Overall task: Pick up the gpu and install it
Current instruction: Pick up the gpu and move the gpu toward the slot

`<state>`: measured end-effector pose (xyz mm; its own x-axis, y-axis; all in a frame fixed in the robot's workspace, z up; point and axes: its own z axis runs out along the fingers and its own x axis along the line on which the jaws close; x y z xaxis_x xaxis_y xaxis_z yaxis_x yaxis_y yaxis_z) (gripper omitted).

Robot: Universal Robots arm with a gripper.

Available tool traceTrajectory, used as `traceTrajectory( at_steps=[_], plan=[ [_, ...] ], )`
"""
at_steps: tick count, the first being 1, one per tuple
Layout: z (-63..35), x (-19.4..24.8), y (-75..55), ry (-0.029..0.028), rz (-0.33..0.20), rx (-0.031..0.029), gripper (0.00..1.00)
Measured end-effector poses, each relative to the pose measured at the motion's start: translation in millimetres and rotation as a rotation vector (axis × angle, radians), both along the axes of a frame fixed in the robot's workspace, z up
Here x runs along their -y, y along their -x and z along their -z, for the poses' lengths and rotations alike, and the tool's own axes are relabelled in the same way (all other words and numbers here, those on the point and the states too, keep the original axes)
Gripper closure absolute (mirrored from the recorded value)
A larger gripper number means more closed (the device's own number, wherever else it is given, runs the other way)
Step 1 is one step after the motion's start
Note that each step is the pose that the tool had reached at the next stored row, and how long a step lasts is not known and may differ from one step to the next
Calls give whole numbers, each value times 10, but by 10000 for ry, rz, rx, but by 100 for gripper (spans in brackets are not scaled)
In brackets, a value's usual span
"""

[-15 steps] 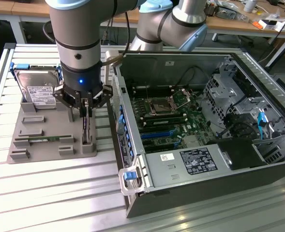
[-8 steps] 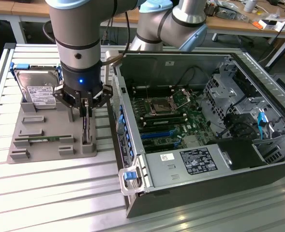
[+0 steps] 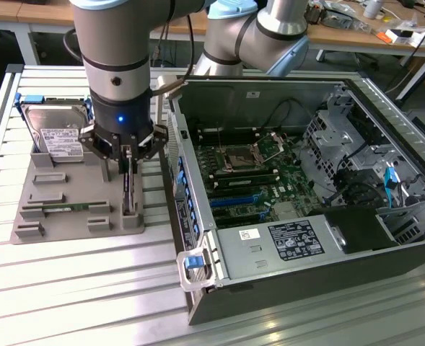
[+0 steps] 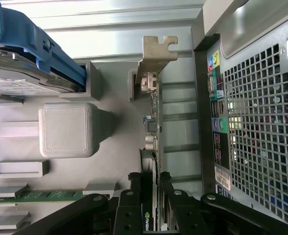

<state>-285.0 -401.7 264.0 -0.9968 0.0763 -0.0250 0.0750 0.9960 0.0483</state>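
Gripper (image 3: pixel 128 155) hangs over grey holder tray (image 3: pixel 68 184) on the counter (image 3: pixel 68 288). Fingers (image 4: pixel 134 196) are closed against both faces of the gpu (image 3: pixel 128 189), which stands on edge in its slot along the tray edge nearest the open computer case (image 3: pixel 270 180), silver bracket (image 4: pixel 156 54) at the far end. Risks: the grip sits near one end, so the card may pivot or bind in the slot. The bracket may snag the case wall just beside it. The hard drive (image 3: pixel 53 133) and memory stick (image 3: pixel 64 207) are well apart.

Black gpu (image 4: pixel 148 171), grey tray (image 4: pixel 119 161), green memory stick (image 4: pixel 41 196), blue drive caddy (image 4: pixel 41 44)
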Motion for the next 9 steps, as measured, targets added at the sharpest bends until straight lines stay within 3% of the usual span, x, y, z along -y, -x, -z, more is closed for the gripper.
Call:
traceTrajectory(
  at_steps=[9],
  plan=[
    [-50,0,0,1,0,-1,74]
  ],
)
